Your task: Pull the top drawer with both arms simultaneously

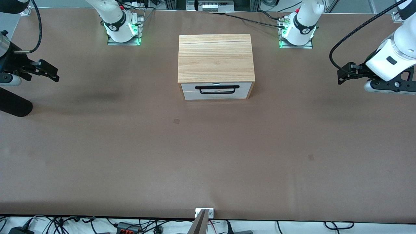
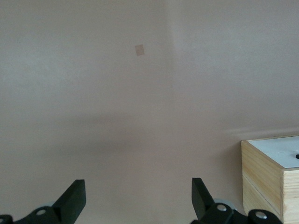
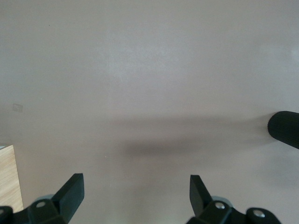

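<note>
The top drawer [image 1: 216, 90] is seen closed; the left claw [image 1: 341, 75] and the right claw [image 1: 52, 74] are held apart over the desk [image 1: 208, 156].

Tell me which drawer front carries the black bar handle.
The top drawer: the black handle is mounted on it, just under the cabinet top. The narrower strip below has no handle of its own.

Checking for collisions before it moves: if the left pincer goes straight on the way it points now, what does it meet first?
Probably only the bare brown table. The open left pincer aims at empty tabletop; the light wooden cabinet sits off to one side of that line, though depth is unclear.
</note>
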Controlling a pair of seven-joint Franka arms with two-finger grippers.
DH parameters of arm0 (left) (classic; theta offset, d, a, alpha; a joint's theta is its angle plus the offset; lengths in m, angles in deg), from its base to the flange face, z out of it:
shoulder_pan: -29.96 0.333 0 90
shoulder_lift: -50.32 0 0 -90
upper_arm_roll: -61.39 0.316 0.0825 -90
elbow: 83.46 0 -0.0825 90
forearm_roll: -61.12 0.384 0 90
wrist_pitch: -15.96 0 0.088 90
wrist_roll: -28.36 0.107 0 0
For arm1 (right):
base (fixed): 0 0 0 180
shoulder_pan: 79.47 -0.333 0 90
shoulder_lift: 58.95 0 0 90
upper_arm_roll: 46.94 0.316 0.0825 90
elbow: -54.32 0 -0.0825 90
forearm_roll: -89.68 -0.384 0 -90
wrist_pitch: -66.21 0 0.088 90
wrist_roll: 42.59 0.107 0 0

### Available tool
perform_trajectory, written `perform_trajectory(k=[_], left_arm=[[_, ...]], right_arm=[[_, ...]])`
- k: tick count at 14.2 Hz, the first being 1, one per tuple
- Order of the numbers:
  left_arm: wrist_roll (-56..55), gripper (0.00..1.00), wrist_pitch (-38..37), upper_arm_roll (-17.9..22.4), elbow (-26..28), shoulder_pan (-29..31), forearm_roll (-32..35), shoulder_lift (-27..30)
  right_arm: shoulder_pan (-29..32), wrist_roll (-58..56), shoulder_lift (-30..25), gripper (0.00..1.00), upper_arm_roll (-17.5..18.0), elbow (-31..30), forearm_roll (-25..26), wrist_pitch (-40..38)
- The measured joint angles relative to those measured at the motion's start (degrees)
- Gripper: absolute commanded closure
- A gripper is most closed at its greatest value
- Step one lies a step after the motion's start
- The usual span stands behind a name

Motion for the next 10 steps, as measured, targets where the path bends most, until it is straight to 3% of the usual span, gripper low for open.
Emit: perform_trajectory(k=[10], left_arm=[[0.0, 0.0, 0.0, 0.0, -0.6, 0.0, 0.0, 0.0]], right_arm=[[0.0, 0.0, 0.0, 0.0, 0.0, 0.0, 0.0, 0.0]])
